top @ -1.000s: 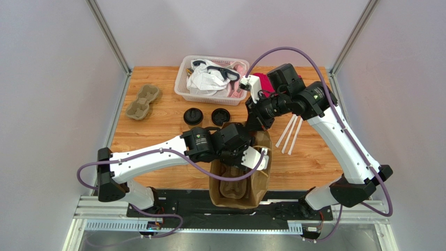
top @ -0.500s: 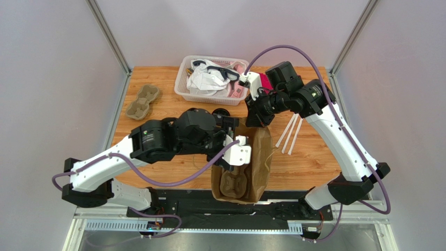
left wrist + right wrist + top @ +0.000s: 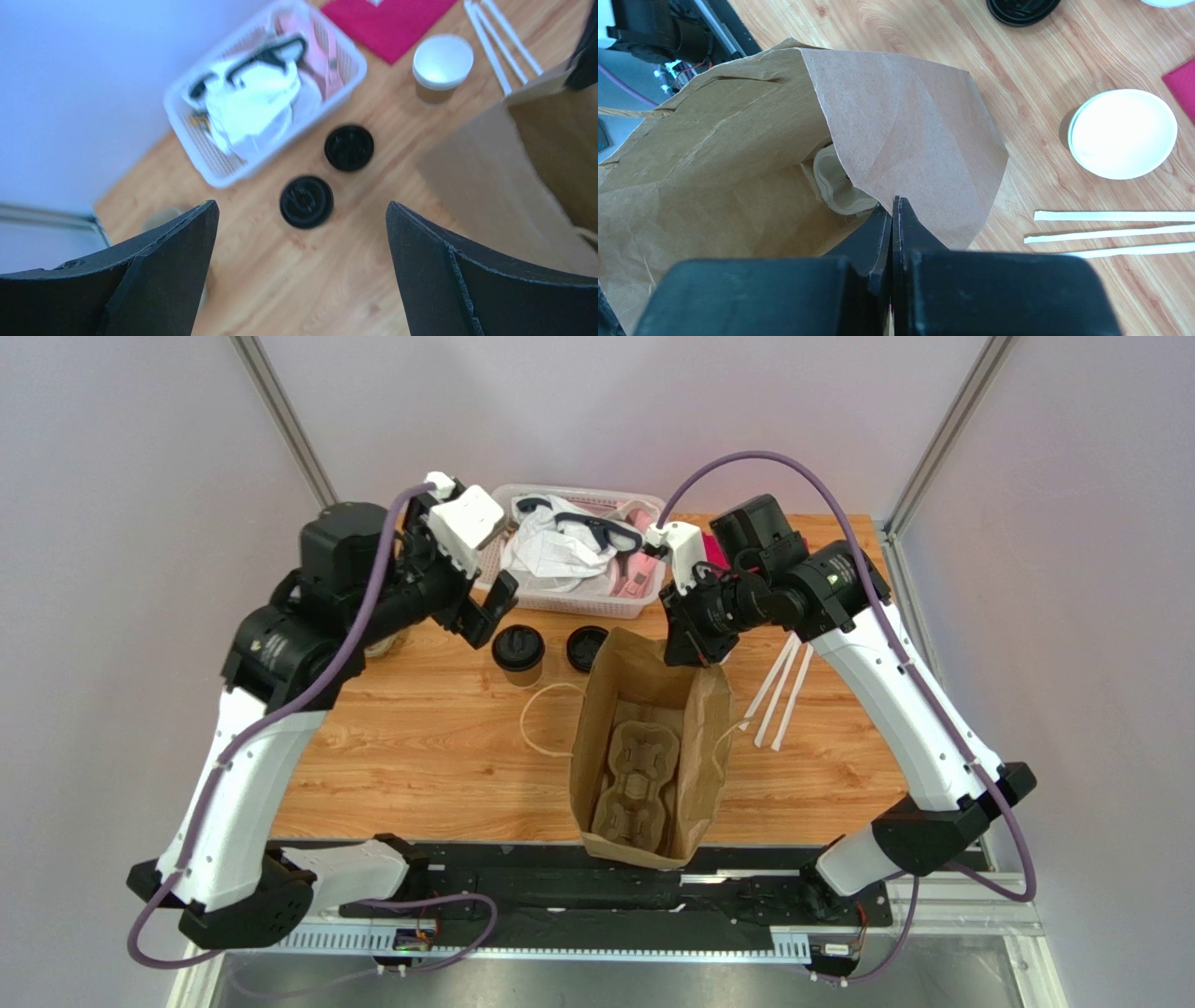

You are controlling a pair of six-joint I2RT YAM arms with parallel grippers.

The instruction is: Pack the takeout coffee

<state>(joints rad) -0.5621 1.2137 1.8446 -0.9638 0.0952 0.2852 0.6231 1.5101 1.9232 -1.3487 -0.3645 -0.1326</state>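
The takeout coffee [image 3: 518, 651], a small brown cup with a black lid, stands on the table in front of the basket; it also shows in the left wrist view [image 3: 307, 201]. My left gripper [image 3: 484, 609] is open and empty, raised above and just left of it; in its own view [image 3: 300, 227] the jaws stand wide apart. My right gripper [image 3: 697, 637] is shut on the far rim of the large brown paper bag [image 3: 659, 714], and the closed jaws [image 3: 892, 204] pinch the paper [image 3: 906, 133]. A pulp cup tray [image 3: 634, 784] lies inside the bag.
A second black lid [image 3: 589, 647] lies beside the coffee. An open white-lined cup [image 3: 442, 61] stands near a red napkin [image 3: 386, 17]. A white basket [image 3: 484, 567] of oddments sits at the back. Straws [image 3: 779, 693] lie right of the bag. Another pulp tray [image 3: 368, 637] is at far left.
My left arm has come out of the bag and swung up and back to the left, over the lidded cup. My right gripper has kept hold of the bag rim, which now stands open.
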